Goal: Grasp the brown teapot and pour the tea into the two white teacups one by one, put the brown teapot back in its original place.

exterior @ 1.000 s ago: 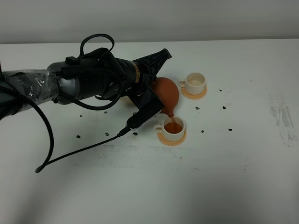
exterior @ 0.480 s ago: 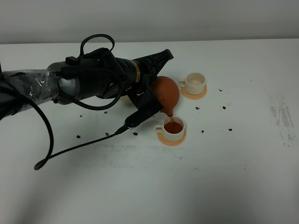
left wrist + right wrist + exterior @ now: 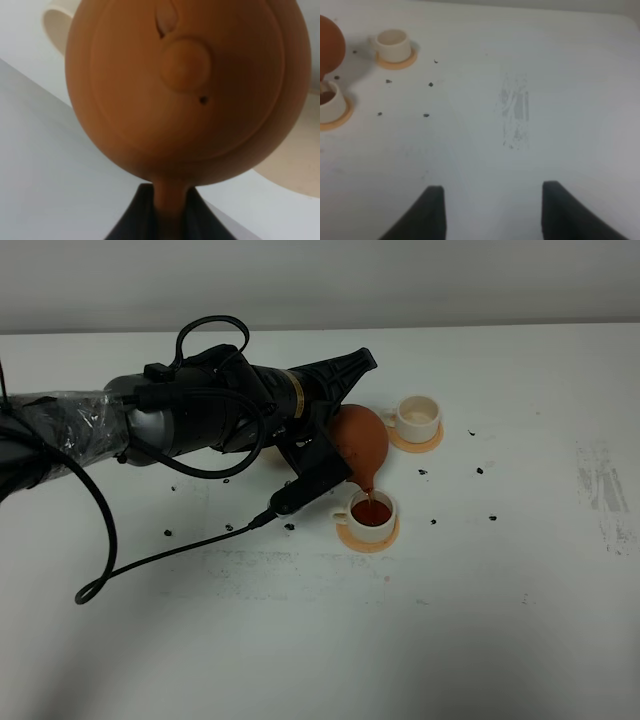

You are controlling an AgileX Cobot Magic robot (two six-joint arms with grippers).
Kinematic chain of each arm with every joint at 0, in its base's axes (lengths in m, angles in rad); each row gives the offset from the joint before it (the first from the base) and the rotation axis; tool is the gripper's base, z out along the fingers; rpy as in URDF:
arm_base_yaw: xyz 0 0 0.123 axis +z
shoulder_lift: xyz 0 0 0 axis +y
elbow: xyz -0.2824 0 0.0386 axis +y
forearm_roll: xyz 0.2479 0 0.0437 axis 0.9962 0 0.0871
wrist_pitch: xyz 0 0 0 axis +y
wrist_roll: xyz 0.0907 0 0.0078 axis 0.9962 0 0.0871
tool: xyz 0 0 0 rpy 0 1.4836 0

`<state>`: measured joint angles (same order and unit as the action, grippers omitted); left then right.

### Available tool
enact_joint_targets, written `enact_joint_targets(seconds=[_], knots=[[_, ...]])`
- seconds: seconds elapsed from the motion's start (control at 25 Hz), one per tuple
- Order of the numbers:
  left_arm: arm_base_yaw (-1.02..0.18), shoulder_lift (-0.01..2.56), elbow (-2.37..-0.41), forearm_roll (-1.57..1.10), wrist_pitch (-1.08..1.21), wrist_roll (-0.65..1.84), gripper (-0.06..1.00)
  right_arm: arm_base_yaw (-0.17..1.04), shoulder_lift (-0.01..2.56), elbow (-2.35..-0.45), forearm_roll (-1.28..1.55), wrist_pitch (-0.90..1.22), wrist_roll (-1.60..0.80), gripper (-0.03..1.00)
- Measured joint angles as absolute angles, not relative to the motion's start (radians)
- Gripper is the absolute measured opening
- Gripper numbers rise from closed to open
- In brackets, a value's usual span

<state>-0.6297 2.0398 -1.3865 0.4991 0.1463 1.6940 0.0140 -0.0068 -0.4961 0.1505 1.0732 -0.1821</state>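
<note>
Item: brown teapot [image 3: 362, 443], centre of the high view, tilted spout-down over the near teacup [image 3: 372, 512]. A thin stream runs into the cup, which already stands well filled with red-brown tea. Held by: left pincer [image 3: 169, 202], clamped on the pot's loop handle, lower centre of its wrist view. Far teacup [image 3: 418, 417]: up and right of the pot on its orange coaster [image 3: 428, 444], looks dry. Status, as judged: first pour near its end. The second pour and the return to the original place are outstanding. Right pincer [image 3: 492, 210]: fingers apart, nothing between, over bare worktop [image 3: 520, 150]. Views: the left wrist alone shows the lid knob [image 3: 185, 65] and the grip. The high and right wrist views show the fill level. The beige resting disc is plainly found at the right of the left wrist view.
</note>
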Motion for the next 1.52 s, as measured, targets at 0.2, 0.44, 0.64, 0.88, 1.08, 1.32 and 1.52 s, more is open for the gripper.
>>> enact_joint_targets(seconds=[0.2,0.44,0.64,0.88,1.08,1.32,1.52], knots=[[-0.63,2.04,-1.386,0.499,0.146,1.701,0.12,0.014,-0.007,-0.496,0.15,1.073,-0.182,0.45],[-0.63,2.04,-1.386,0.499,0.146,1.717,0.12,0.014,-0.007,-0.496,0.15,1.073,-0.182,0.45],[-0.63,2.04,-1.386,0.499,0.145,1.717,0.12,0.014,-0.007,-0.496,0.15,1.073,-0.182,0.45],[-0.63,2.04,-1.386,0.499,0.145,1.718,0.12,0.014,-0.007,-0.496,0.15,1.073,-0.182,0.45],[-0.63,2.04,-1.386,0.499,0.145,1.718,0.12,0.014,-0.007,-0.496,0.15,1.073,-0.182,0.45],[-0.63,2.04,-1.386,0.499,0.145,1.718,0.12,0.014,-0.007,-0.496,0.15,1.073,-0.182,0.45],[-0.63,2.018,-1.386,0.42,0.19,1.718,0.12,0.014,-0.007,-0.496,0.15,1.073,-0.182,0.45]])
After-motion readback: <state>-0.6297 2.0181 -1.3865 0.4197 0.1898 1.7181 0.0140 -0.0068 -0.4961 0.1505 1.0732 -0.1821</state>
